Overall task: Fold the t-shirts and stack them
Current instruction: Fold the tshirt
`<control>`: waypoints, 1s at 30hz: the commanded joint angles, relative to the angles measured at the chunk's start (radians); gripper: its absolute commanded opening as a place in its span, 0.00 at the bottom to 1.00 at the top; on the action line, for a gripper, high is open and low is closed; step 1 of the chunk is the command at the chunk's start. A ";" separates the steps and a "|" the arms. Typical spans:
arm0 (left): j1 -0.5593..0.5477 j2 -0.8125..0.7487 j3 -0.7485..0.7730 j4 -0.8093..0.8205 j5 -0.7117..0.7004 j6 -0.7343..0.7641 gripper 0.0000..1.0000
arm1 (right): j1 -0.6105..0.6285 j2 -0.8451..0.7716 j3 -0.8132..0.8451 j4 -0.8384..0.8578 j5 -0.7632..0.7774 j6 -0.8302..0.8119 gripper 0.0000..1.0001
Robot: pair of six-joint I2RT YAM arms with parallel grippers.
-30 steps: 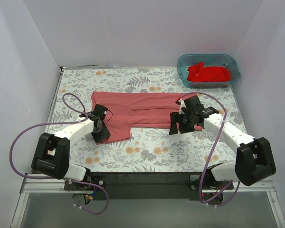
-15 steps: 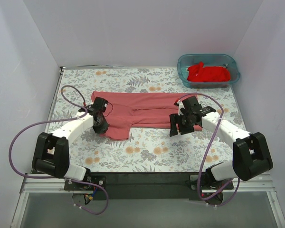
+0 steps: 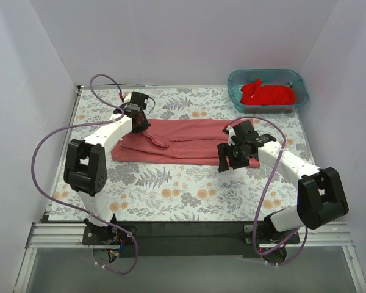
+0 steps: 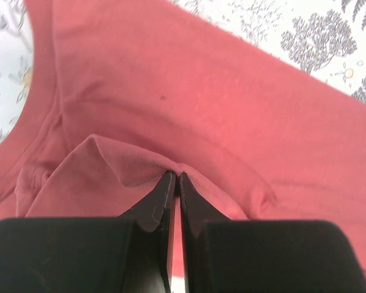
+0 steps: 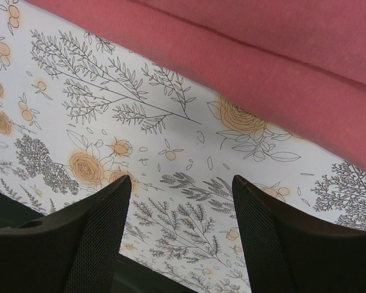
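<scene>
The dusty salmon-red t-shirt [image 3: 183,141] lies folded into a long band across the middle of the floral table. My left gripper [image 3: 138,123] is at its far left corner, shut on a pinched fold of the shirt's cloth [image 4: 140,168]. My right gripper [image 3: 229,160] is open and empty over the bare table by the shirt's near right edge [image 5: 274,91]; its fingers [image 5: 97,226] frame only the floral cloth. The brighter red t-shirt [image 3: 267,94] lies crumpled in the teal tub.
The teal plastic tub [image 3: 299,82] stands at the back right corner. White walls close in the table at the back and both sides. Purple cables loop beside each arm. The black base rail runs along the near edge.
My left gripper has swung from the shirt's near left flap up to its far left corner, carrying the cloth over. The hanging flap is gone and the shirt is now a narrow band. The right gripper barely moved.
</scene>
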 commanded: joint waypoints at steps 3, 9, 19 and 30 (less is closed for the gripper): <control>-0.003 0.065 0.120 0.105 -0.055 0.075 0.00 | 0.004 0.015 0.047 0.020 0.006 -0.031 0.73; -0.003 0.145 0.186 0.164 -0.085 0.086 0.00 | 0.004 0.059 0.080 0.035 -0.014 -0.027 0.71; -0.003 0.203 0.183 0.247 -0.097 0.068 0.00 | 0.004 0.117 0.136 0.072 -0.004 -0.025 0.67; 0.009 0.149 0.154 0.248 -0.166 0.011 0.45 | 0.004 0.197 0.182 0.150 -0.019 0.016 0.50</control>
